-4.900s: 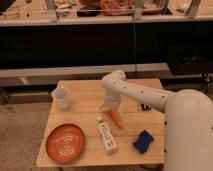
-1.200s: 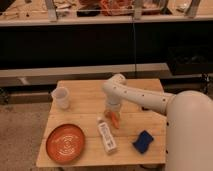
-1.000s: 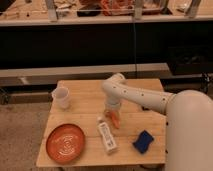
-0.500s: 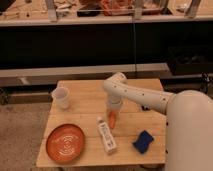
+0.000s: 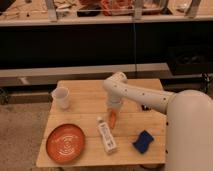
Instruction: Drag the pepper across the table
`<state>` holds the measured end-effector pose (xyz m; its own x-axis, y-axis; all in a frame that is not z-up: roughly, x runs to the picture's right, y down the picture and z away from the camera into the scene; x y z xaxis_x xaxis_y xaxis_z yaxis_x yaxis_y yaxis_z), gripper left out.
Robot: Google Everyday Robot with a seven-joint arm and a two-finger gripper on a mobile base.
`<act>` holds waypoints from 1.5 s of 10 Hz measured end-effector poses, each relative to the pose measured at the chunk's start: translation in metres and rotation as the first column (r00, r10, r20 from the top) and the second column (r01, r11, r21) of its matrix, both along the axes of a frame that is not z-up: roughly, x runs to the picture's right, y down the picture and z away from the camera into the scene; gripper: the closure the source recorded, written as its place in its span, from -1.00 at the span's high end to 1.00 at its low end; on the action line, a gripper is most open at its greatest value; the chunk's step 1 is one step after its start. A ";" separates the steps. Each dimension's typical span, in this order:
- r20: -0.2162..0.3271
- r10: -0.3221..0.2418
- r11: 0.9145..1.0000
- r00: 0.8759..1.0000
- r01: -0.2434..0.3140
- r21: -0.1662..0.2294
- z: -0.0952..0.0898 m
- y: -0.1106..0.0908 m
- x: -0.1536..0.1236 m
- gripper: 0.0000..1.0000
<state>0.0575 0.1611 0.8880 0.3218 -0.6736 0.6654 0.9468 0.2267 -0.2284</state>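
The pepper point(image 5: 113, 119) is small, slim and orange-red, lying on the light wooden table point(image 5: 85, 100) near its middle, just right of the white bottle's top. My gripper point(image 5: 113, 111) hangs at the end of the white arm, right above the pepper's upper end and touching or almost touching it. The arm comes in from the lower right and hides the gripper's upper part.
A white bottle point(image 5: 106, 135) lies next to the pepper on its left. A round orange plate point(image 5: 65, 143) sits at the front left. A white cup point(image 5: 61, 97) stands at the back left. A blue sponge point(image 5: 144, 140) lies at the front right.
The gripper and pepper have stayed almost in place; the pepper has turned, its lower end swinging to the left, compared with the earliest frame.
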 end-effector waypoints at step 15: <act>0.003 0.018 1.000 1.000 -0.018 -0.007 -0.003 0.003 0.027 -0.80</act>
